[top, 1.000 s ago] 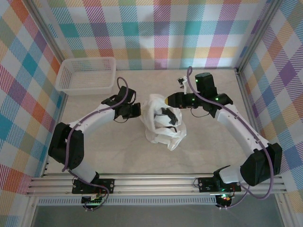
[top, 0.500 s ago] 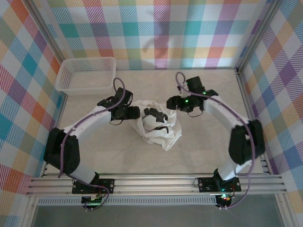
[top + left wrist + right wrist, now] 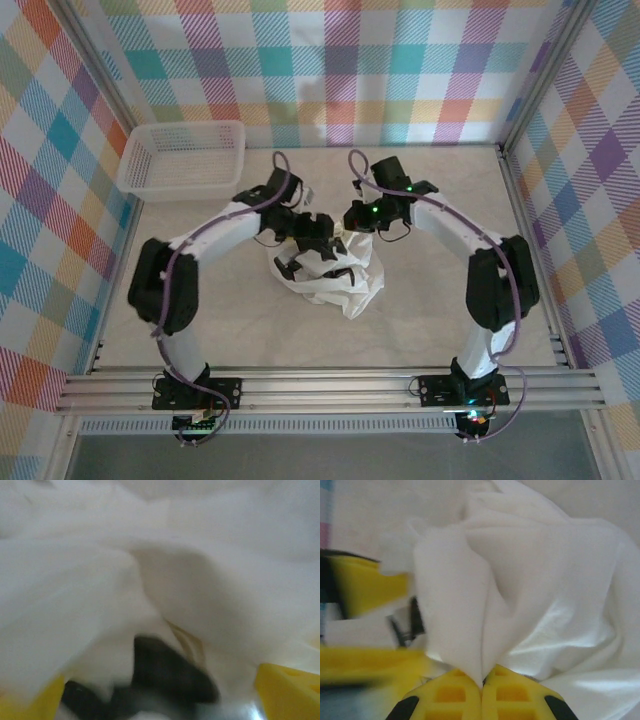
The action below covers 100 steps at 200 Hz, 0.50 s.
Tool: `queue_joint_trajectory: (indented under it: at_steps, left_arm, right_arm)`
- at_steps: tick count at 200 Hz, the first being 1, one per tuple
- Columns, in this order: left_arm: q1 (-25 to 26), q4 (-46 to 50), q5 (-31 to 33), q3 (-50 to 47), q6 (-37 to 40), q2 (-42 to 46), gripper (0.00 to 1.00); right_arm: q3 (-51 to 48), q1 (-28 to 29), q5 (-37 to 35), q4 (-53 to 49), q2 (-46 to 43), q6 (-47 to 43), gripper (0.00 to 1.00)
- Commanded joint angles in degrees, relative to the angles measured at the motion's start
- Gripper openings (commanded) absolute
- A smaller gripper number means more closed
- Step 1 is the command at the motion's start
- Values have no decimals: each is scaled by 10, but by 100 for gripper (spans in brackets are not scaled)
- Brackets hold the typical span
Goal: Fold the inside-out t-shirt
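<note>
The inside-out t-shirt (image 3: 335,280) lies crumpled in a white heap at the middle of the table, with bits of black print showing in its folds. My left gripper (image 3: 312,240) is pushed into the heap's upper left side and stands open. In the left wrist view its yellow fingers (image 3: 287,685) sit far apart with white cloth (image 3: 150,580) and a dark patch (image 3: 165,672) between them. My right gripper (image 3: 348,222) is at the heap's top edge, shut on the t-shirt. In the right wrist view the right gripper (image 3: 482,682) pinches a raised fold of the cloth (image 3: 470,605).
A white mesh basket (image 3: 182,158) stands at the back left corner. Plaid walls enclose the table on three sides. Metal rails (image 3: 320,385) run along the near edge. The two grippers are close together over the heap; a left gripper finger (image 3: 365,582) shows beside the fold.
My left gripper has opened and moved right into the heap. My right gripper has moved left and shut on a fold. The heap has shifted a little leftward.
</note>
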<state>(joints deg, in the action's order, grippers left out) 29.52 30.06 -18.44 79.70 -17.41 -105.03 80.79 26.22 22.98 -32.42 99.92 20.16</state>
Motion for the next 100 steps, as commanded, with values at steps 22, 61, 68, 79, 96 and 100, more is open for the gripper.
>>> queue_joint_trajectory:
  at_steps: [22, 61, 68, 79, 96, 100]
  left_arm:
    - [-3, -14, 33, -28, -38, 4, 0]
    - [-43, -29, -2, -115, -26, 152, 0]
    - [-46, -20, 4, -124, -19, 175, 0]
    - [-49, -5, 16, -135, -7, 203, 0]
    - [-49, 10, 32, -148, 0, 226, 0]
    - [-50, 10, 32, -151, 0, 229, 0]
  right_arm:
    - [-1, -41, 10, -4, -118, 78, 0]
    - [-70, -168, -114, -23, -162, 81, 0]
    - [-88, -179, -130, -19, -156, 66, 0]
    - [-105, -186, -143, -23, -136, 48, 0]
    - [-120, -186, -100, -28, -100, 32, 6]
    - [-121, -186, -88, -30, -94, 33, 9]
